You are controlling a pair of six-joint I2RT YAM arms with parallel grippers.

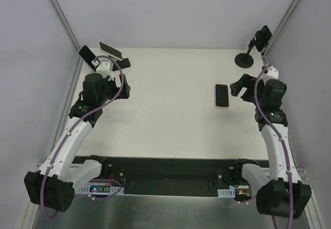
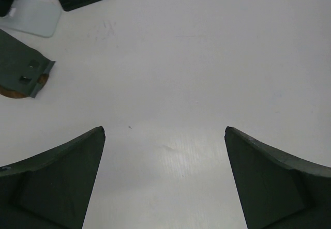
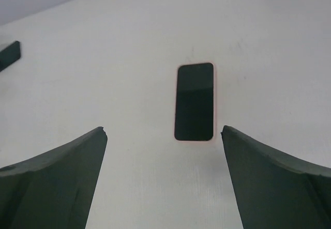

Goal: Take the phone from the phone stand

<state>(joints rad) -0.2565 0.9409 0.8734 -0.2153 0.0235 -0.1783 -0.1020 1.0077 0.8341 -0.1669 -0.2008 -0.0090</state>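
Bolted at the near edge, the left arm (image 1: 77, 131) and right arm (image 1: 276, 136) are seen reaching over the white table (image 1: 165, 120). At the far right corner a stand (image 1: 244, 59) is found upright, its raised clamp head apparently unoccupied. The pink-cased phone (image 1: 221, 95) is noted lying flat on the table, screen up, well apart from the stand and just ahead of the right gripper (image 3: 163, 131), whose jaws are spread wide and clear of it. The left gripper (image 2: 164, 131) is likewise wide and holds nothing. Removal is judged not yet done. A careful approach is advised, so that the phone is not nudged by a fingertip.
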